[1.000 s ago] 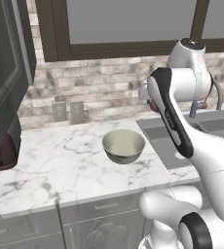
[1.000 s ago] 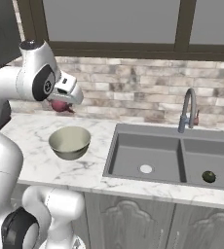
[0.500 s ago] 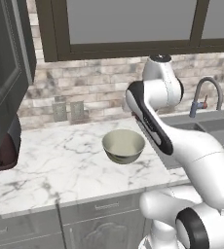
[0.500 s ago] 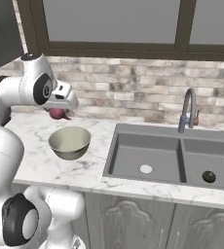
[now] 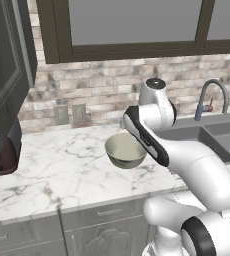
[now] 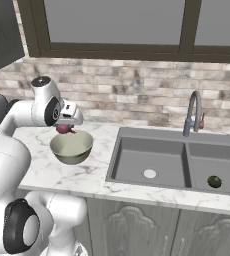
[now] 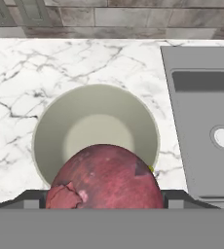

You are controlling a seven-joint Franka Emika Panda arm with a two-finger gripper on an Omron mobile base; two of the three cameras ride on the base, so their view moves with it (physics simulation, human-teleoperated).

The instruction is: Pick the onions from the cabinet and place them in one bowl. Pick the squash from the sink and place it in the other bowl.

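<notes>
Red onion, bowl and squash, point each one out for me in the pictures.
red onion (image 7: 105, 177), hand view, on its skin, middle of the ball held in the gripper.
bowl (image 6: 70, 155), right base view, on its outer wall.
squash (image 6: 214, 181), right base view, on its top, in the sink's right basin.

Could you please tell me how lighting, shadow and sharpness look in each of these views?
Left base view: even, flat light, bowl interior softly shaded. Right base view: sink basins uniformly grey, no glare. Hand view: red onion looms large and slightly soft, with no hard shadows on the counter.
</notes>
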